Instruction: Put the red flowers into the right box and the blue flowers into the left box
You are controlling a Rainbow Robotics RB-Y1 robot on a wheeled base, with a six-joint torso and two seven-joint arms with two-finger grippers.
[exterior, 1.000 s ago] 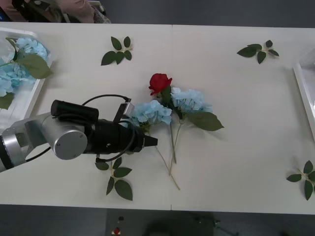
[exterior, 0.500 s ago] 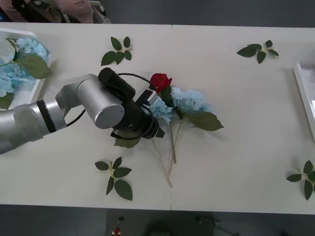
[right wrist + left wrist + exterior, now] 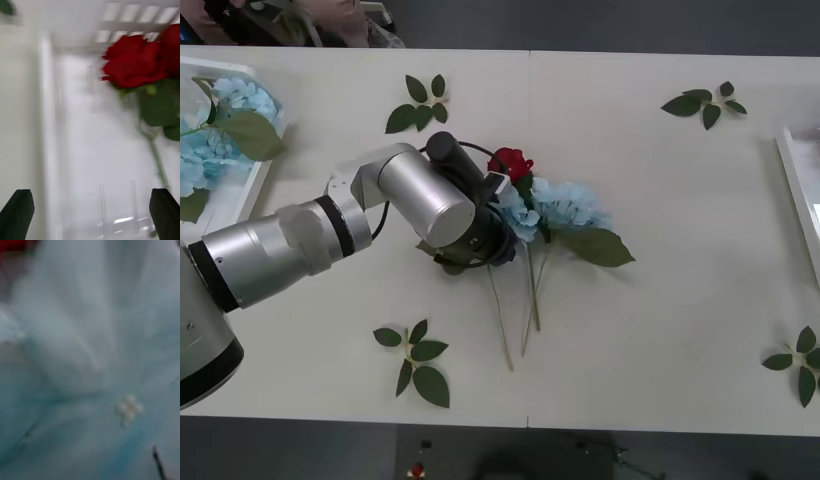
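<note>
Counter [image 3: 660, 300] carries a mid-table cluster: two blue flowers [image 3: 565, 205] and one red rose [image 3: 508, 162], stems crossing. Left gripper [image 3: 502, 240] buried against the nearer blue head; cannot tell its grip. Right gripper [image 3: 90, 213] spread wide above red flowers [image 3: 131, 62] in the right box [image 3: 48, 112]. Blooms likely light, soft, crushable; stem below the head looks the firmer hold.

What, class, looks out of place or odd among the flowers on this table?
Nothing looks spilled or damaged. The one untidy spot is mid-table: a red rose and two blue flowers lie in an overlapping heap, stems crossing, with the left gripper pressed in against them. Blue flowers already lie in the left box.
</note>
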